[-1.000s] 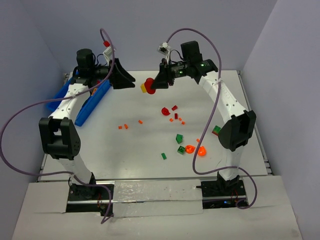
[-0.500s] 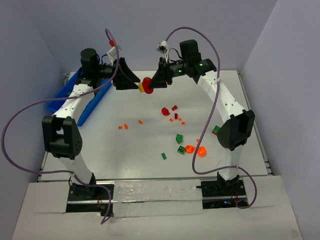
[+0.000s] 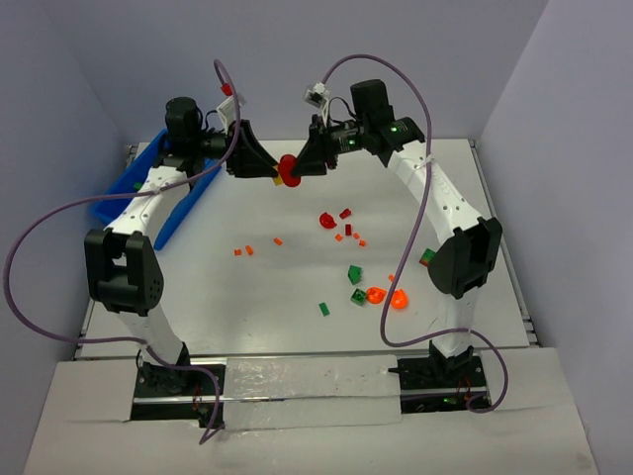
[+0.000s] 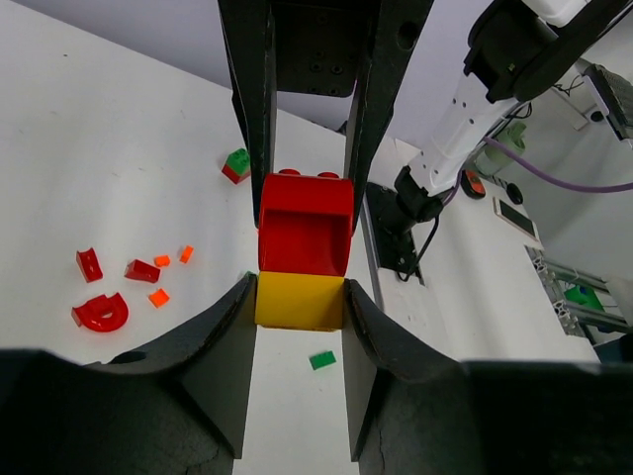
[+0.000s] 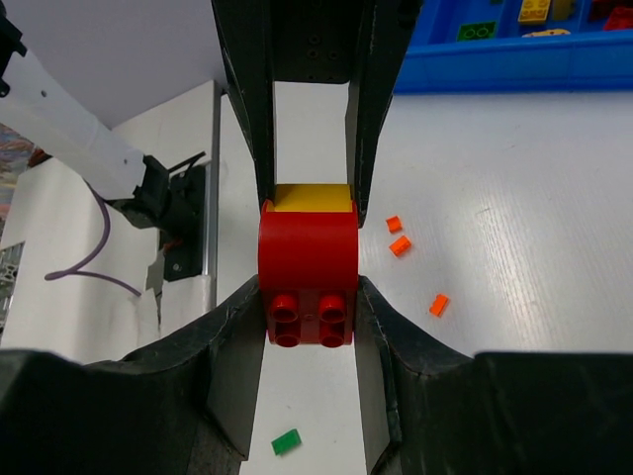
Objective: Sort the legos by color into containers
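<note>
Swinging rightward since a second ago, the left gripper [image 3: 267, 168] is now meeting the right gripper [image 3: 305, 164] at the upper middle of the top view, above the table [image 3: 247, 317]. The bin [image 3: 119, 186] is lying at upper left. Left jaws are clamping the yellow brick [image 4: 300, 302], and right jaws are clamping the red brick [image 5: 307, 257] stuck to it. Loose legos [image 3: 356, 272] are lying scattered right of centre.

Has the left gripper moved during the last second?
Yes: the left gripper moved right, away from the blue rectangular plastic bin, to the joined red-and-yellow plastic bricks.
</note>
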### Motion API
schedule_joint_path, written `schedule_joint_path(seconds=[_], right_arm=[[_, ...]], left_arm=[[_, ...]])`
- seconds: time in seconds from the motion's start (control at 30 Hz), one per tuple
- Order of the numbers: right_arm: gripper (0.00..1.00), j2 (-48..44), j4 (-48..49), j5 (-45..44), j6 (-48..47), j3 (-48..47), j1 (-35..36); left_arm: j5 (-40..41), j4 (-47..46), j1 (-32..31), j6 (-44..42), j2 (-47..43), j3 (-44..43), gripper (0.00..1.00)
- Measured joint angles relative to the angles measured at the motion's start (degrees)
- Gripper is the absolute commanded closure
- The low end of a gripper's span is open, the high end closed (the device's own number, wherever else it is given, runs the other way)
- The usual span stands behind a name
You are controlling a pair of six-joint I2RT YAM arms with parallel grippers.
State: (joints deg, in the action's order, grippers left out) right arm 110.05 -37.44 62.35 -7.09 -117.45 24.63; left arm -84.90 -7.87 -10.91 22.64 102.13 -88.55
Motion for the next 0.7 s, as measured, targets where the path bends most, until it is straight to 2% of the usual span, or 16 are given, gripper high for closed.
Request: schedule_joint_path(seconds=[0.1,0.2,0.37,0.47,0.57,0.7], right_arm=[[1.00,0.01,-0.27,-1.10,0.03,0.12,-0.02],[1.00,-0.10,1.33,-1.83,0.47,1.27,-0.50],[1.00,-1.15,4.56,-2.79,1.12,3.04,-3.47],[1.00,-2.23,4.88,-3.16,0.96,4.20,-4.90],[1.00,-2.62,4.82,-4.24,0.04,4.58,-5.45],[1.00,-2.64,4.66,-6.59,-0.97,5.27,-5.36]], left_arm=[[0.60,6.65,0.36,-4.92,0.00,-0.52,1.00],[2.14,16.45,1.38,-13.38,0.00,-1.90,1.00],[6.27,40.45,5.96,-30.90,1.73,-7.24,1.00],[9.33,50.63,10.84,-39.16,4.31,-11.30,1.00],[13.43,53.76,17.43,-41.55,5.52,-11.97,1.00],[26.55,46.28,26.12,-36.62,5.11,-9.57,1.00]])
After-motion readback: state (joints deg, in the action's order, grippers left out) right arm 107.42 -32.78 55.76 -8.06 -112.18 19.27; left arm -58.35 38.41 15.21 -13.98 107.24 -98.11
